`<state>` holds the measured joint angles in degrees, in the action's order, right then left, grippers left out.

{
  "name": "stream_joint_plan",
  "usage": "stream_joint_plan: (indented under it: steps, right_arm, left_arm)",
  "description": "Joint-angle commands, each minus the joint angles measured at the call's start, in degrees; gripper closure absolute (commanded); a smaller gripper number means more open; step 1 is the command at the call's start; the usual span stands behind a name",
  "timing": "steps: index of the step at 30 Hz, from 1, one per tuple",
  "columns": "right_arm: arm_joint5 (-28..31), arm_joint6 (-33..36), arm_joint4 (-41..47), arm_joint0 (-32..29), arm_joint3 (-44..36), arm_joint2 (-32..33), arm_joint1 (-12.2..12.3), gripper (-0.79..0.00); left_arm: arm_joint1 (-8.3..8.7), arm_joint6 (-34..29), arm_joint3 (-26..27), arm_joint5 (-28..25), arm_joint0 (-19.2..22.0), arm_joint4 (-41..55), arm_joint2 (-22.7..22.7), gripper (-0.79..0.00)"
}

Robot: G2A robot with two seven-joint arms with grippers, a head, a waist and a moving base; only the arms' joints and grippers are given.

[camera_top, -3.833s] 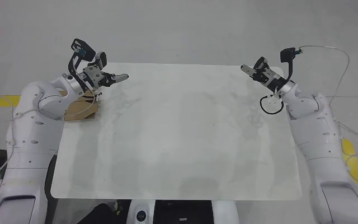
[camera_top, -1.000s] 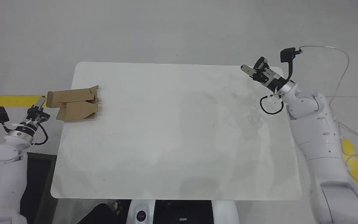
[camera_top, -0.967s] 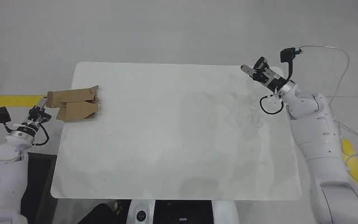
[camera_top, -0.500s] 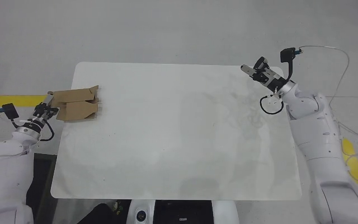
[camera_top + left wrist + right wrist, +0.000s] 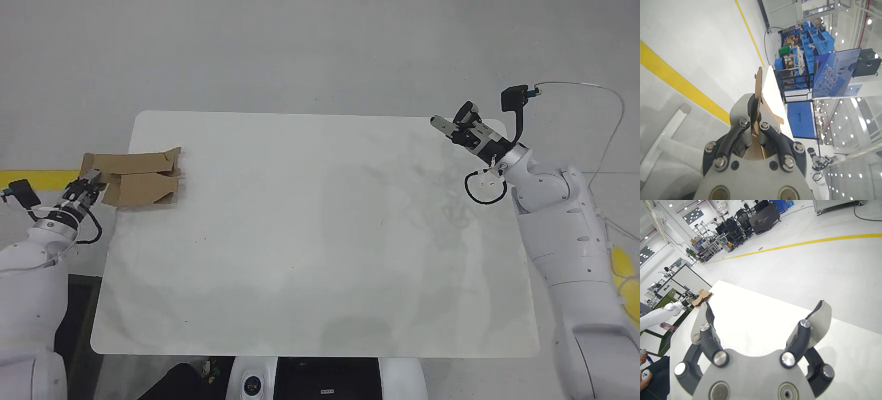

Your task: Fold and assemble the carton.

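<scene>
The carton (image 5: pixel 133 176) is a flat brown cardboard blank lying at the far left of the white table (image 5: pixel 320 260), with one end hanging over the table's left edge. My left gripper (image 5: pixel 91 186) is off the table beside that edge, shut on the overhanging end. In the left wrist view the cardboard edge (image 5: pixel 759 83) sticks out from between the closed fingers (image 5: pixel 751 106). My right gripper (image 5: pixel 455 128) hovers over the table's far right corner, open with nothing between its fingers (image 5: pixel 706 311). The right wrist view shows the carton (image 5: pixel 701 297) far across the table.
The white tabletop stretches bare between the two arms. A dark green frame (image 5: pixel 668 332) stands on the floor beside the table's left side, under my left arm. A yellow floor line (image 5: pixel 677 83) runs past that side.
My left arm left the table, swung down past its left edge, then shut on the carton's overhanging end. The carton has shifted slightly toward the far side. The right arm kept still.
</scene>
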<state>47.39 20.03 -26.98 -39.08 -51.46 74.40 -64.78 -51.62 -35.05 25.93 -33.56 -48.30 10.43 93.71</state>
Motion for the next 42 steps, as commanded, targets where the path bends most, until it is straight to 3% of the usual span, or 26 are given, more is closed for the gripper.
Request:
stream_joint_plan:
  steps: [1,11,19,32,42]
  right_arm:
    - [0.0,0.0,0.0,0.0,0.0,0.0,0.0,-0.785]
    - [0.0,0.0,0.0,0.0,0.0,0.0,0.0,-0.785]
    - [0.0,0.0,0.0,0.0,0.0,0.0,0.0,-0.785]
    - [0.0,0.0,0.0,0.0,0.0,0.0,0.0,-0.785]
    - [0.0,0.0,0.0,0.0,0.0,0.0,0.0,-0.785]
  left_arm:
    - [0.18,-0.34,0.23,-0.31,0.74,0.96,0.57,0.0]
    - [1.17,-2.99,4.33,-2.18,4.65,2.91,2.31,0.0]
    - [0.86,-7.07,10.62,-3.63,7.83,2.75,0.14,0.0]
    - [-3.14,-16.9,26.64,-1.7,8.78,6.96,-13.66,0.0]
    - [-5.41,-17.79,31.28,-2.82,11.67,4.01,-22.53,0.0]
